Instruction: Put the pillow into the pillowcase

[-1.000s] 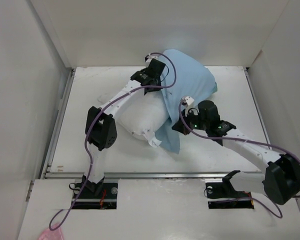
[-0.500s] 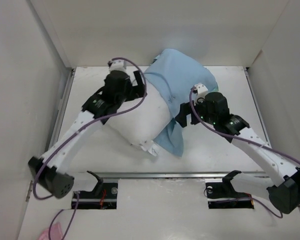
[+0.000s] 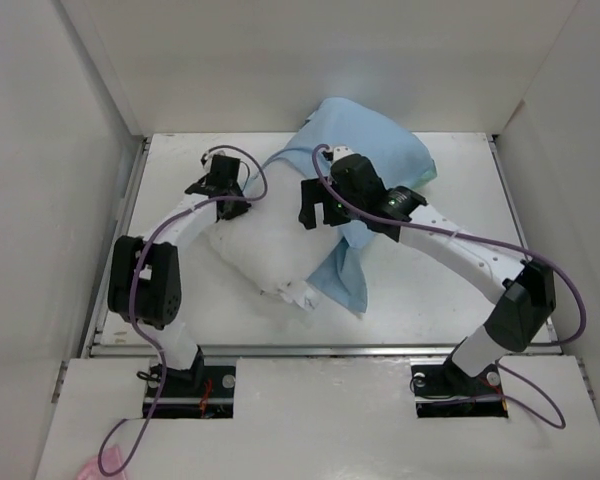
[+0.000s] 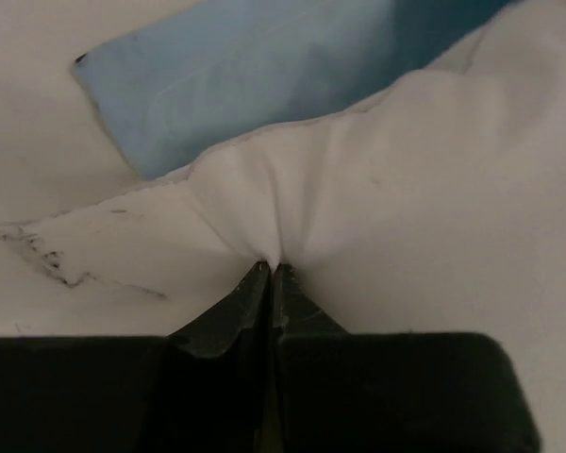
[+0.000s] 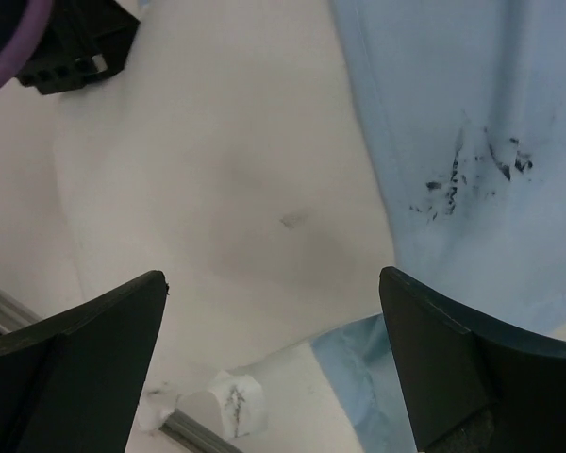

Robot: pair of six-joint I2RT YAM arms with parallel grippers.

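**Left gripper [image 4: 271,276] pinching pillow [image 3: 265,245], right gripper [image 3: 315,205] spread wide**

Left jaws closed on a puckered fold at the pillow's left edge, arm folded back. Right arm reaches leftward, hovering at the pillowcase [image 3: 375,155] hem. Pillow mid-table [image 3: 450,290], long axis diagonal, bare end near-left. Far end hidden inside the case.

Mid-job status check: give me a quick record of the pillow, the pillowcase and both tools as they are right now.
pillow: lying on the table, near-left part bare
pillowcase: pale blue face up, draped over the pillow's far-right part
left tool: shut, pinching a fold of the pillow's edge
right tool: open, holding nothing, above the line where pillowcase meets pillow
task: not done, much of the pillow uncovered
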